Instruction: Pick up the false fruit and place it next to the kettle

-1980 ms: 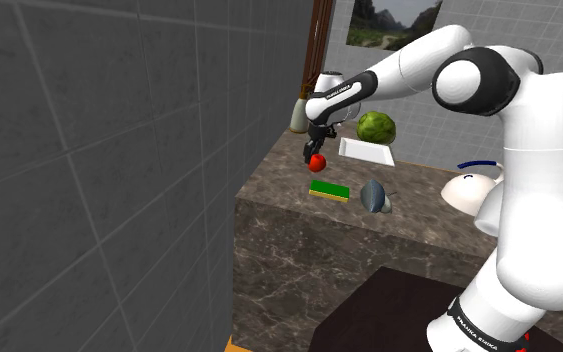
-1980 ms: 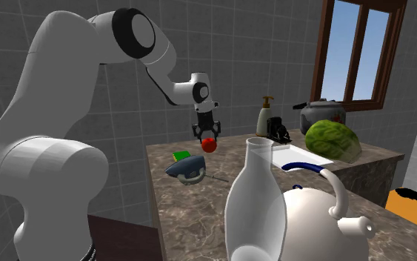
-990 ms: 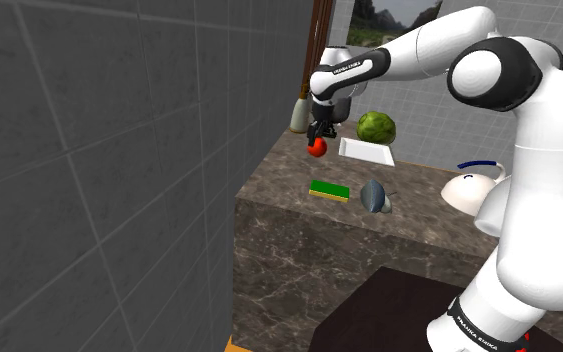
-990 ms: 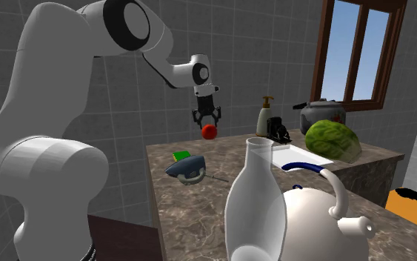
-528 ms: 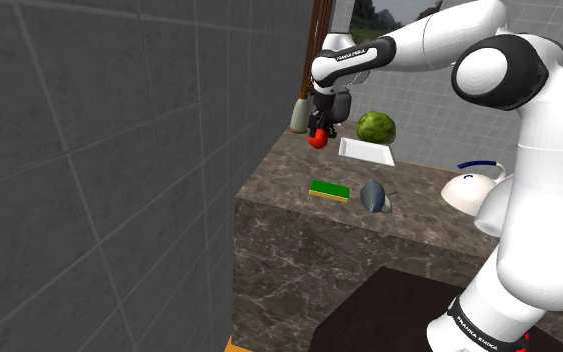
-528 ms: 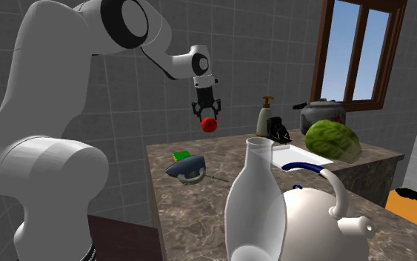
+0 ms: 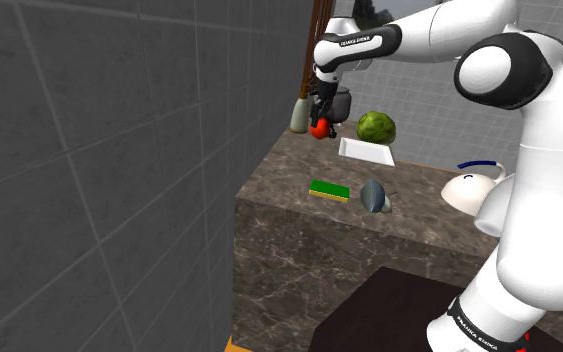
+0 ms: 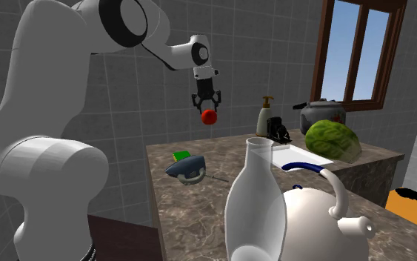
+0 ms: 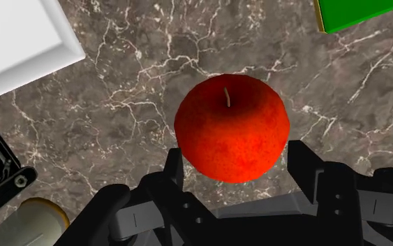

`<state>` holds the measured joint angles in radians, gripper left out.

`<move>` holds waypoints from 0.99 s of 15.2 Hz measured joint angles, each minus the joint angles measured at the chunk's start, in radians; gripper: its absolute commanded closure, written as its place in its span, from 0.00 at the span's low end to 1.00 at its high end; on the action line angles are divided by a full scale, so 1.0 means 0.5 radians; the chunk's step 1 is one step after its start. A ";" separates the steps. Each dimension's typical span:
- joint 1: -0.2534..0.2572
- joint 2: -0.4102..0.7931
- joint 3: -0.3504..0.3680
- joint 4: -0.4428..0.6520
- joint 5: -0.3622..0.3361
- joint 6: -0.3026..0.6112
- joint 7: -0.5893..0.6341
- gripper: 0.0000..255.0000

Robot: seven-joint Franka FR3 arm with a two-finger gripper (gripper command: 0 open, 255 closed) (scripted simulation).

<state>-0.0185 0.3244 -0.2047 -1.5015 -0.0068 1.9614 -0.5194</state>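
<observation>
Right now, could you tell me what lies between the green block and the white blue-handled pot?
In the shoulder view, a grey-blue rounded object lies between the green block and the white pot.

Round red apple (image 9: 231, 128), clasped aloft between the fingers (image 9: 304, 166).

Deep red apple (image 9: 231, 127) with faint orange mottling, black and grey gripper (image 8: 209, 110), brown marble counter (image 9: 139, 63) veined in white, green sponge (image 7: 329, 190) edged in yellow, plain white tray (image 9: 13, 42), mottled green melon (image 8: 331, 139), dark grey kettle (image 8: 321, 115), white teapot (image 8: 310, 219) with blue handle, grey tiled wall (image 7: 89, 150).
</observation>
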 measured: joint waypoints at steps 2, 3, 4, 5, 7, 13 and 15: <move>-0.002 -0.002 -0.001 0.062 0.000 -0.064 -0.003 1.00; -0.003 -0.005 -0.001 0.081 0.000 -0.085 -0.005 1.00; -0.002 -0.003 -0.001 0.108 0.001 -0.111 -0.004 1.00; -0.001 -0.006 -0.001 0.130 0.000 -0.136 -0.003 1.00; -0.004 0.001 -0.002 0.200 0.002 -0.198 -0.008 1.00; -0.017 0.031 -0.004 0.411 0.011 -0.379 -0.023 1.00; -0.022 0.048 -0.005 0.486 0.015 -0.438 -0.027 1.00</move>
<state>-0.0294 0.3482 -0.2071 -1.2585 0.0007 1.7426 -0.5328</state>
